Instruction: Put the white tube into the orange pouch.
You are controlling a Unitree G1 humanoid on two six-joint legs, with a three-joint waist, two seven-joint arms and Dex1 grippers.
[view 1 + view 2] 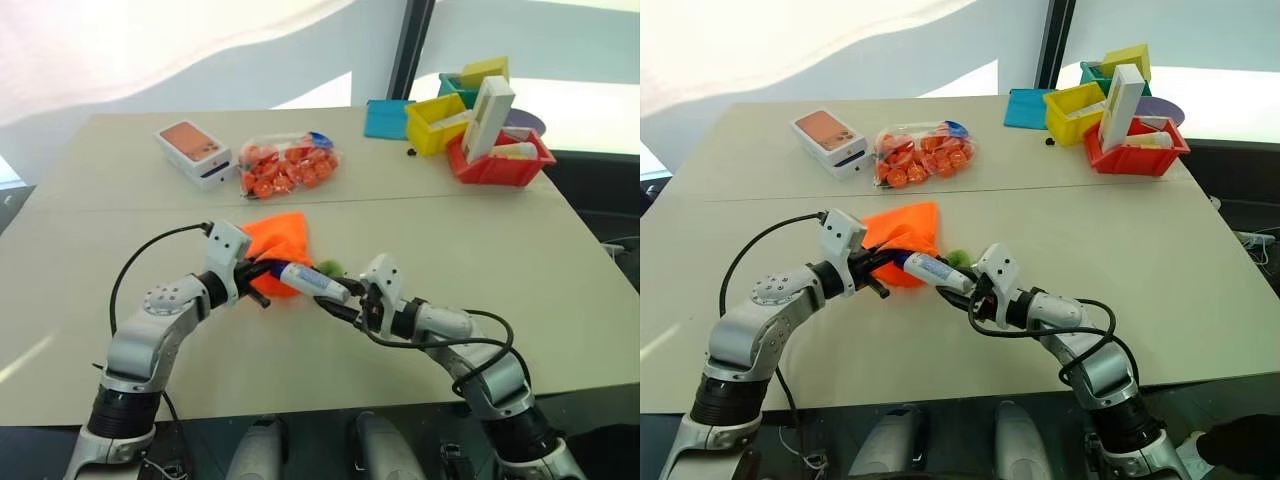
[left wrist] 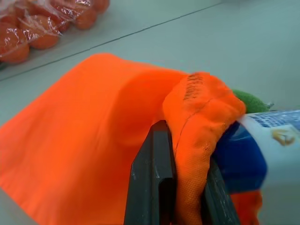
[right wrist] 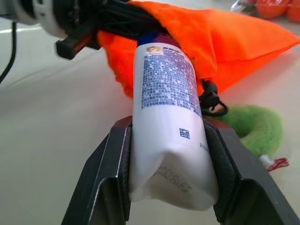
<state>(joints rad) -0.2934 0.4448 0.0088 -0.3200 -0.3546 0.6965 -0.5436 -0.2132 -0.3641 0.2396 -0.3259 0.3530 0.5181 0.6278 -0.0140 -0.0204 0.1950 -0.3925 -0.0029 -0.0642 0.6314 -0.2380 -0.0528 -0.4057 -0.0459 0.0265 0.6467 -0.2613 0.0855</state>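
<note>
The orange pouch [image 1: 280,240] hangs a little above the table, pinched at its mouth hem by my left gripper [image 1: 258,275], which is shut on the fabric [image 2: 192,117]. My right gripper [image 1: 338,297] is shut on the flat crimped end of the white tube [image 3: 168,117]. The tube [image 1: 312,283] lies nearly level and points toward the pouch. Its blue end [image 2: 236,157] sits at the pouch mouth, partly under the hem. The green tuft [image 3: 255,129] on the black cord lies on the table just beyond the tube.
At the back lie a clear bag of orange-red pieces [image 1: 288,165] and a white box with an orange top [image 1: 193,150]. Far right stand a red bin [image 1: 498,165], a yellow bin [image 1: 433,125] and a tall white box [image 1: 487,118].
</note>
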